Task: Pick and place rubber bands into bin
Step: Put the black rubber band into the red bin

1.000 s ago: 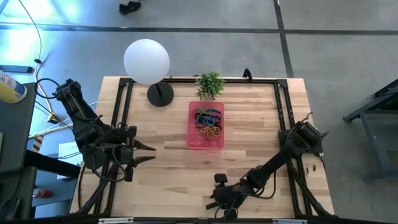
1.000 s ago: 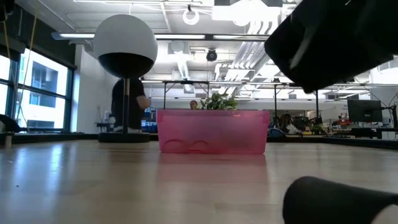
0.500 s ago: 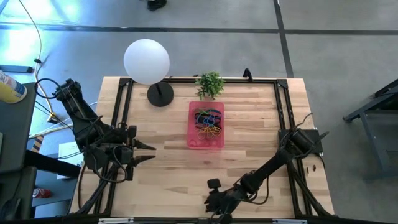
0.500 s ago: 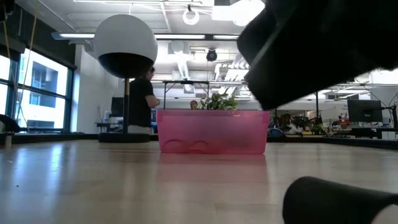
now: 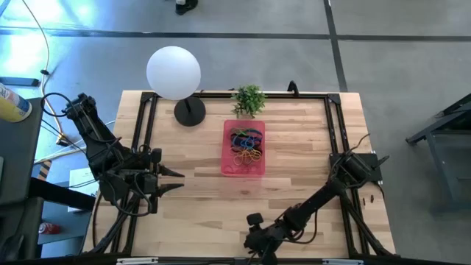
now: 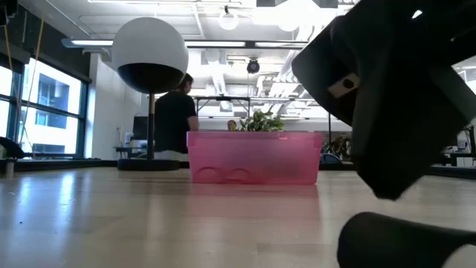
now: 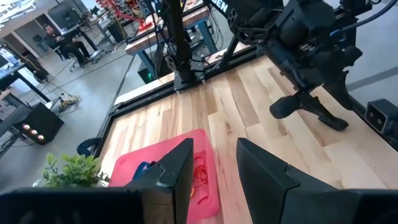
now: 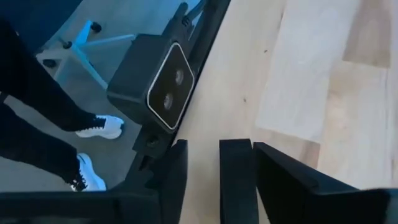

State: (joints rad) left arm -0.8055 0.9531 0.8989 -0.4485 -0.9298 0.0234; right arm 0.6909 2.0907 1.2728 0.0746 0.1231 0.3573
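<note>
The bin (image 5: 243, 149) sits in the middle of the table (image 5: 294, 162), nearer its far edge, just in front of the small potted plant (image 5: 249, 99), and it already holds a tangle of rubber bands (image 5: 246, 146) in blue, black, red, orange and yellow. No loose band shows on the bare wood in the high view, so the collecting looks done or very nearly so; a thin band could escape notice against the grain, and the near edge under the right arm is partly hidden. The right gripper (image 5: 254, 239) is low at the table's near edge, close to the low camera (image 8: 155, 87); its fingers (image 8: 235, 180) stand a little apart with nothing between them. The left gripper (image 5: 175, 181) waits at the left edge, pointing toward the bin, its fingers (image 7: 258, 177) apart and empty. A white globe lamp (image 5: 174, 72) stands at the far left corner.
</note>
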